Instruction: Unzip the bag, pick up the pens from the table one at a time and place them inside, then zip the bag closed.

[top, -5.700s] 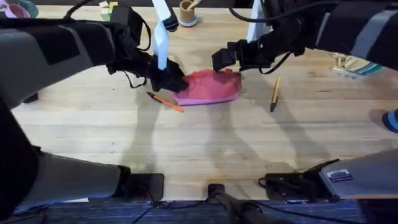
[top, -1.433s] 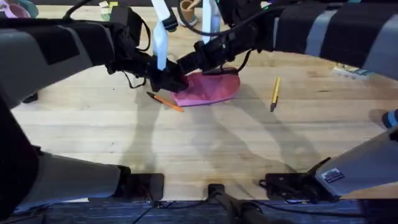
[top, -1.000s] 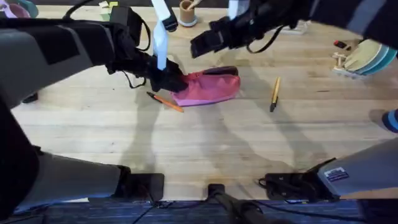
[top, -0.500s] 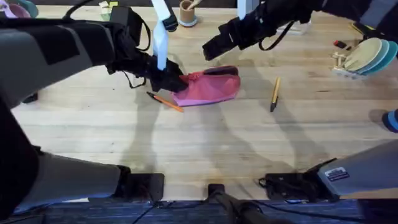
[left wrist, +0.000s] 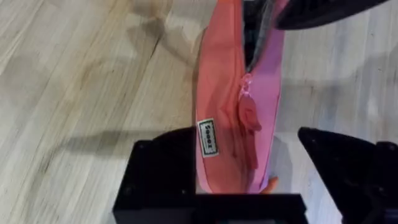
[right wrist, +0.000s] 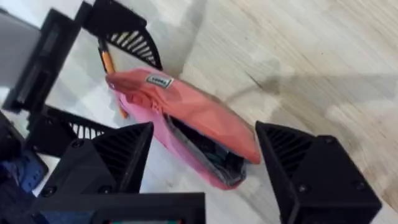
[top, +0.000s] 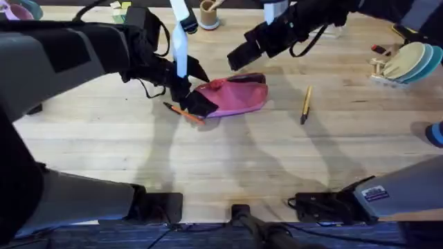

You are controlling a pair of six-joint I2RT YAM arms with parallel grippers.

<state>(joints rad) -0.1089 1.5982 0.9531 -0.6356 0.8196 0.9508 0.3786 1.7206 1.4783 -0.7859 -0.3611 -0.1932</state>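
Half the orange pen (top: 185,114) seemingly under left claw (top: 196,88)

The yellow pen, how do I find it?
Look at the wooden table, then the pink bag in the middle. The yellow pen lies alone beside it, away from both arms. The orange pen is at the bag's other end.

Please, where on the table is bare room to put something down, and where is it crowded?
Free: the wide strip of the table in front of the bag, and the patch between the bag and the yellow pen. Crowded: the bag's left end, where the left gripper and the orange pen meet.
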